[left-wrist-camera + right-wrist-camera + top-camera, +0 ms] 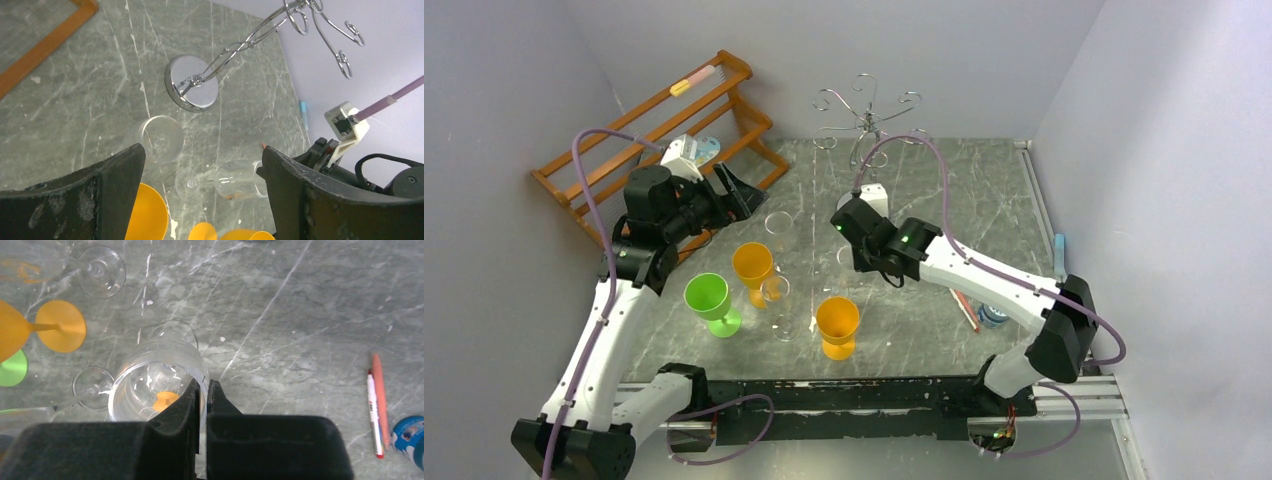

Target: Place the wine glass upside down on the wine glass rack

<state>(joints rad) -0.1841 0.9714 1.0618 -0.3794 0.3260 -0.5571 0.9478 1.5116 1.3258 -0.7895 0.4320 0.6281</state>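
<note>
The clear wine glass [150,385] stands bowl-up at mid-table, its rim pinched between the closed fingers of the right gripper [205,387]; whether its foot is off the marble table [300,315] I cannot tell. The wine glass rack [864,118] stands at the far edge, well apart from it. Two orange glasses [837,325], a green glass [709,300] and other clear ones stand to the left. The left gripper [202,155] hangs above them, fingers spread wide, holding nothing

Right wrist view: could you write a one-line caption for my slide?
Right gripper shut on the rim of a clear wine glass, over a grey marble table.
</note>
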